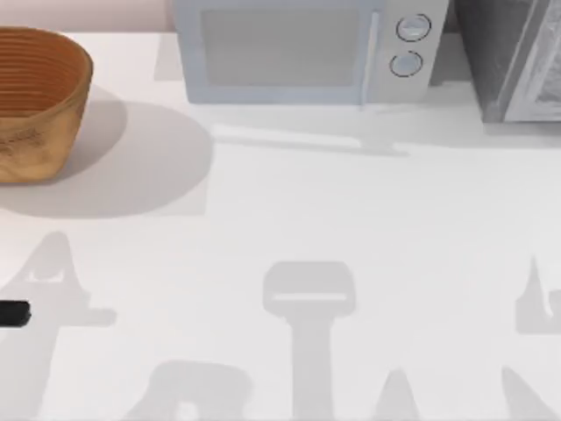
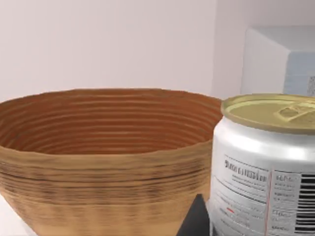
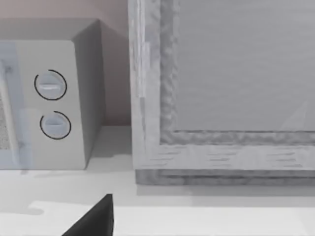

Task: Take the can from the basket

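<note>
can [image 2: 266, 162] sits outside the basket [image 2: 106, 162], beside a left finger [image 2: 195, 219]; grip unclear.

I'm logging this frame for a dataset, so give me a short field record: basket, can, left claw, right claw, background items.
basket: woven bowl at the table's far left, nothing visible inside it
can: upright, close before the left wrist camera, outside the basket and beside its wall
left claw: dark fingertip next to the can; grip not visible
right claw: dark fingertip over the table, facing the microwave and a grey cabinet
</note>
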Action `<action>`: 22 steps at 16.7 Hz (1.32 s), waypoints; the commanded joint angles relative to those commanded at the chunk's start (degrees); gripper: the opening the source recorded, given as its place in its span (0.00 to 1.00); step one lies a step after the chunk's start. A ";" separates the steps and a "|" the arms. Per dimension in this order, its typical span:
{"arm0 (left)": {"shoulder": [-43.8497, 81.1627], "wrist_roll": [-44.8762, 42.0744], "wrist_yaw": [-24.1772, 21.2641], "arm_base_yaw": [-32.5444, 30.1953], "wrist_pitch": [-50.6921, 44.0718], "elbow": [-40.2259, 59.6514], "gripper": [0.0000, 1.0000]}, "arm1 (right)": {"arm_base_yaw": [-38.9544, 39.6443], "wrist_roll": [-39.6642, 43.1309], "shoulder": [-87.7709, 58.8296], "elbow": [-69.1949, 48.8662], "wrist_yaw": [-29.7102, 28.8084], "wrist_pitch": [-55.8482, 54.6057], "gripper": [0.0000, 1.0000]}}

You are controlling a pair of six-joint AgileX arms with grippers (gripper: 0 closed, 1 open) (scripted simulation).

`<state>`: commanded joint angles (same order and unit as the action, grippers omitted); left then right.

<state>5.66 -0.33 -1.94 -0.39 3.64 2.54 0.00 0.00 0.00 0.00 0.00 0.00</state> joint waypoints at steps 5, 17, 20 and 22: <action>19.59 -0.62 -7.02 -2.00 11.69 7.96 0.00 | 0.00 0.00 0.00 0.00 0.00 0.00 1.00; 85.35 -2.00 -37.43 -8.80 48.63 35.37 0.00 | 0.00 0.00 0.00 0.00 0.00 0.00 1.00; 100.08 -2.03 -45.90 -10.20 56.20 41.58 0.00 | 0.00 0.00 0.00 0.00 0.00 0.00 1.00; 108.70 -2.06 -51.38 -11.00 60.56 45.44 0.00 | 0.00 0.00 0.00 0.00 0.00 0.00 1.00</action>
<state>114.36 -2.39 -53.32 -11.39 64.20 47.98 0.00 0.00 0.00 0.00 0.00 0.00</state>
